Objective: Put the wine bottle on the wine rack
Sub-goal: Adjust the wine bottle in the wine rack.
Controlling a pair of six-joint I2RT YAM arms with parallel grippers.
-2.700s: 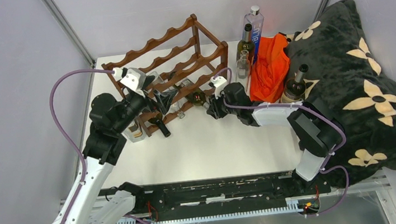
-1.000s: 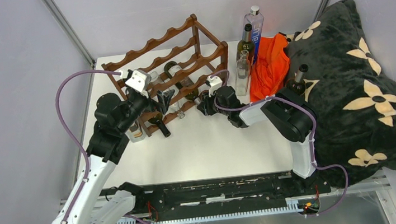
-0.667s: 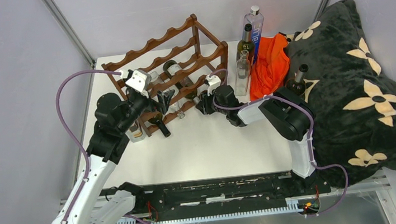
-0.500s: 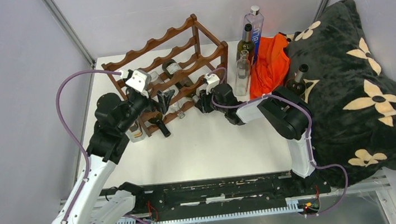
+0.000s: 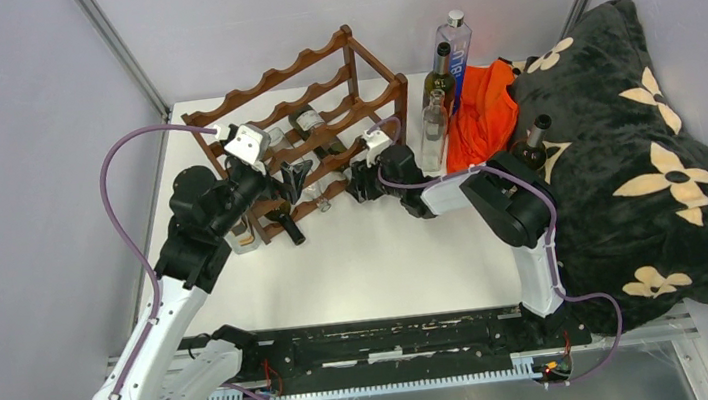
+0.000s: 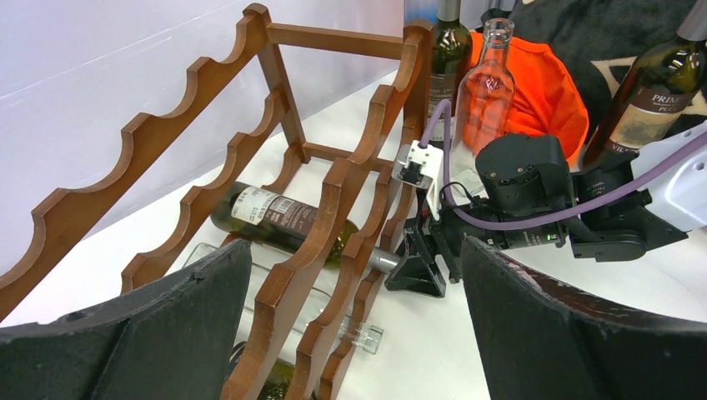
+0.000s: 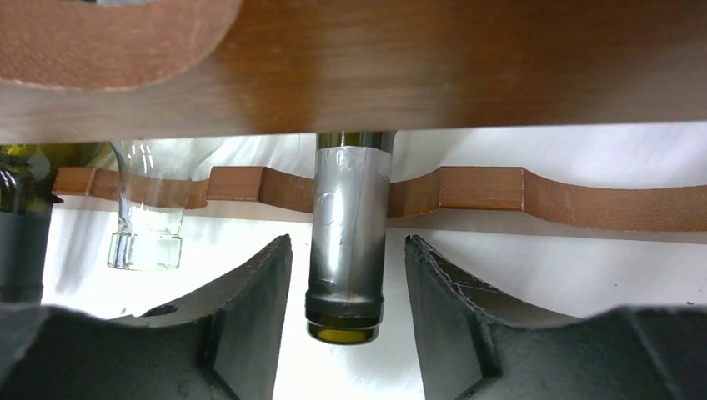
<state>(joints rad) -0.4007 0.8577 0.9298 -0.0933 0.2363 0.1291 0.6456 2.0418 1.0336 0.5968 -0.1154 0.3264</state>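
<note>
On the wine rack the wine bottle lies across the rails, neck outward. Only the right wrist view shows the right gripper jaws parted around the neck, not touching it. Left gripper jaws stand wide open.

One reddish-brown wooden wine rack, upper centre, carries at least three bottles: a dark green labelled wine bottle, a second dark bottle and one clear glass bottle. At upper right three more stand upright: a tall blue-labelled clear bottle, a dark green upright bottle and a small clear bottle. A fourth, the dark labelled bottle, rests against one black flowered blanket, beside one orange cloth. Two robot arms are in view, the left arm and the right arm.
</note>
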